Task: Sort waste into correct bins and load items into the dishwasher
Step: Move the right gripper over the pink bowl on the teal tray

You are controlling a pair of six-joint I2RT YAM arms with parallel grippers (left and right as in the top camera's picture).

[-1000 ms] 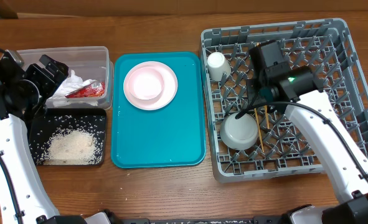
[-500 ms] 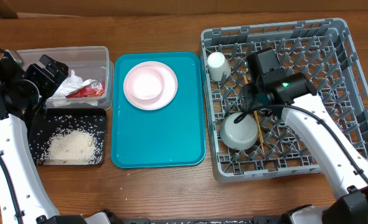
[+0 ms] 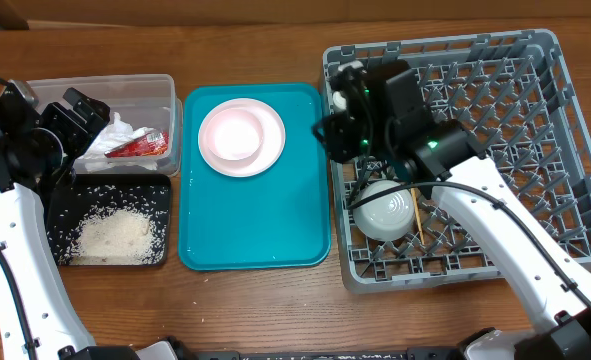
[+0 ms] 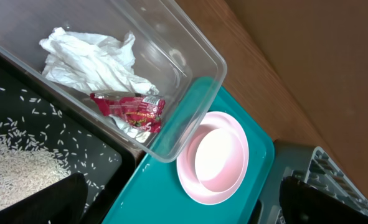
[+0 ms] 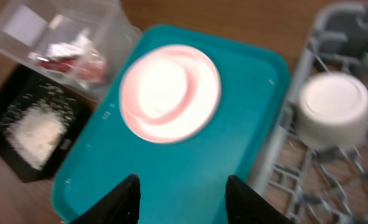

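A pink plate with a small pink bowl on it lies on the teal tray. My right gripper is open and empty, over the tray's right edge beside the grey dish rack. In the rack are an upturned grey-green bowl, two chopsticks and a white cup. The red-and-white wrapper lies in the clear tub. Rice fills the black tray. My left gripper hangs wide open above the tub's corner, holding nothing.
A crumpled white tissue lies in the clear tub next to the wrapper. Bare wooden table runs along the front and behind the tray. The rack's tall walls and pegs stand to the right of my right gripper.
My right gripper has opened and left the chopsticks in the rack. It has swung left, from the rack's middle to the tray's edge. The left arm has stayed still.
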